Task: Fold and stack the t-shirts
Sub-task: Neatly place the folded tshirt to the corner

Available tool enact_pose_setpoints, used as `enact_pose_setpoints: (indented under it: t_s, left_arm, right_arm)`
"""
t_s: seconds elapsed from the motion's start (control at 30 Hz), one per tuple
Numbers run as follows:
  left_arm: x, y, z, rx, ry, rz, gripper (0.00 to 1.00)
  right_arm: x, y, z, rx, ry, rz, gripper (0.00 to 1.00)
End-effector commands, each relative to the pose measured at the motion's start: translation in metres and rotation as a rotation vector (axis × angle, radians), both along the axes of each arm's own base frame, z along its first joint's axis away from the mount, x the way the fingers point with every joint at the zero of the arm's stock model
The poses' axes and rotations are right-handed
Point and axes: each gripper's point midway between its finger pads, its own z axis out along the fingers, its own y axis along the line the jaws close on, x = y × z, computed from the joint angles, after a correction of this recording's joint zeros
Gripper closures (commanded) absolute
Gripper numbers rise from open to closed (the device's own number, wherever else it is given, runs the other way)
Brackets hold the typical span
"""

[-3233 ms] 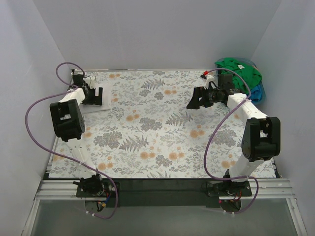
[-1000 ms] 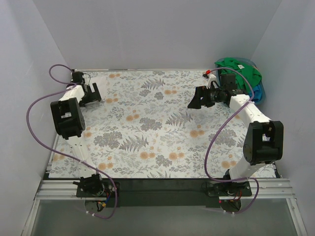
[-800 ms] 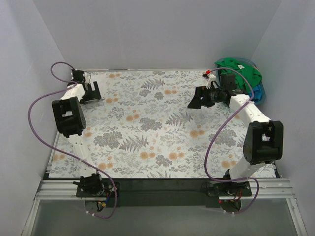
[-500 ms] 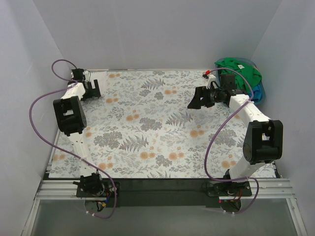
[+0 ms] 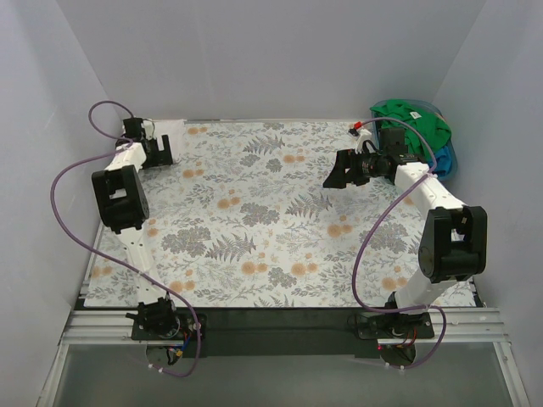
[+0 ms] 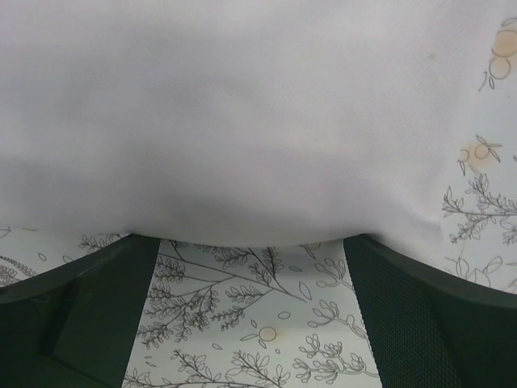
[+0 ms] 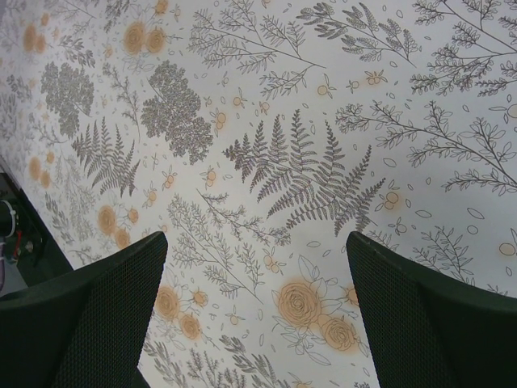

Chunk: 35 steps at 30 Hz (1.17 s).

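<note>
Two arms over the floral table cloth (image 5: 254,220), with folding and stacking partly done.

**Left side.** The left gripper (image 5: 159,151) reaches to the cloth's far-left corner. Its jaws are spread wide and grasp nothing. In the wrist view the folded white t-shirt (image 6: 242,121) lies flat on the cloth directly ahead of the jaws. Its near edge runs crosswise, from one jaw to the other. Whether that edge touches them cannot be told.

**Right side.** The right gripper (image 5: 338,172) hangs above the cloth's far-right quarter. Its jaws are likewise released and empty, with only printed ferns beneath them.

**Remaining shirts.** The green t-shirt (image 5: 416,120) sits bunched just off the cloth's far-right corner. The blue t-shirt (image 5: 446,159) shows beneath it on the side toward the cloth's near edge. Neither has a readable long axis.

**Governing relation.** The unfolded heap lies behind the right gripper, on its wrist side, while the jaws face the cloth's centre. The right arm is plainly the nearer one, since the left is across the whole cloth. Taking the green shirt next would probably require that arm to swing its jaws round toward the far-right corner.
</note>
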Motion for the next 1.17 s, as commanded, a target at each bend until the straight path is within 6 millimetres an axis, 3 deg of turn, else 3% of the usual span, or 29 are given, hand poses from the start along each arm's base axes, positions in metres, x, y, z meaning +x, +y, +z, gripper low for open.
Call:
enact_pose_setpoints:
  t_s: [0.0, 0.03, 0.13, 0.17, 0.23, 0.27, 0.33, 0.37, 0.5, 0.53, 0.63, 0.67, 0.7, 0.73, 0.77, 0.8, 0.83, 0.93, 1.13]
  left_arm:
    - [-0.058, -0.039, -0.030, -0.156, 0.168, -0.072, 0.02]
    - [-0.054, -0.043, 0.007, -0.161, 0.089, -0.094, 0.02]
    - [-0.072, -0.054, 0.044, -0.188, 0.032, -0.102, 0.02]
    - [-0.074, -0.059, 0.080, -0.195, -0.040, -0.121, 0.02]
    - [-0.085, -0.069, 0.105, -0.219, -0.082, -0.146, 0.02]
    - [-0.090, -0.080, 0.141, -0.241, -0.155, -0.192, 0.02]
    - [-0.105, -0.095, 0.166, -0.266, -0.183, -0.282, 0.02]
    - [-0.112, -0.105, 0.192, -0.270, -0.235, -0.328, 0.02]
    - [-0.131, -0.130, 0.228, -0.215, -0.295, -0.355, 0.02]
    - [-0.138, -0.136, 0.227, -0.216, -0.279, -0.358, 0.02]
    - [-0.159, -0.158, 0.231, -0.232, -0.275, -0.372, 0.02]
    - [-0.171, -0.167, 0.217, -0.246, -0.241, -0.387, 0.02]
    - [-0.178, -0.171, 0.210, -0.252, -0.227, -0.380, 0.02]
    - [-0.189, -0.175, 0.217, -0.251, -0.254, -0.390, 0.02]
    - [-0.202, -0.175, 0.196, -0.260, -0.212, -0.383, 0.02]
    - [-0.208, -0.176, 0.196, -0.262, -0.223, -0.384, 0.02]
    - [-0.217, -0.175, 0.201, -0.251, -0.248, -0.381, 0.02]
    - [-0.235, -0.172, 0.184, -0.241, -0.224, -0.370, 0.02]
    - [-0.247, -0.168, 0.189, -0.215, -0.253, -0.359, 0.02]
  right_arm:
    - [0.004, 0.002, 0.018, 0.026, -0.047, 0.013, 0.02]
    - [0.003, 0.002, 0.022, 0.026, -0.058, 0.016, 0.02]
    - [0.001, -0.004, 0.043, 0.002, -0.131, 0.008, 0.02]
    - [0.001, -0.007, 0.046, -0.015, -0.152, 0.004, 0.02]
    - [-0.001, -0.014, 0.057, -0.026, -0.176, -0.010, 0.02]
    - [-0.001, -0.019, 0.060, -0.042, -0.188, -0.021, 0.02]
    - [-0.003, -0.032, 0.068, -0.067, -0.206, -0.052, 0.02]
    - [-0.004, -0.037, 0.072, -0.077, -0.217, -0.065, 0.02]
    - [-0.016, -0.056, 0.078, -0.125, -0.247, -0.101, 0.02]
    - [-0.019, -0.068, 0.083, -0.141, -0.267, -0.132, 0.02]
    - [-0.039, -0.075, 0.079, -0.181, -0.278, -0.138, 0.02]
    - [-0.044, -0.076, 0.078, -0.189, -0.280, -0.139, 0.02]
    - [-0.055, -0.077, 0.064, -0.199, -0.247, -0.135, 0.02]
    - [-0.063, -0.079, 0.067, -0.213, -0.274, -0.135, 0.02]
    - [-0.070, -0.080, 0.061, -0.223, -0.269, -0.132, 0.02]
    - [-0.081, -0.081, 0.046, -0.234, -0.237, -0.129, 0.02]
    - [-0.088, -0.083, 0.045, -0.250, -0.260, -0.129, 0.02]
    - [-0.110, -0.085, 0.028, -0.269, -0.250, -0.122, 0.02]
    - [-0.124, -0.087, 0.015, -0.279, -0.241, -0.138, 0.02]
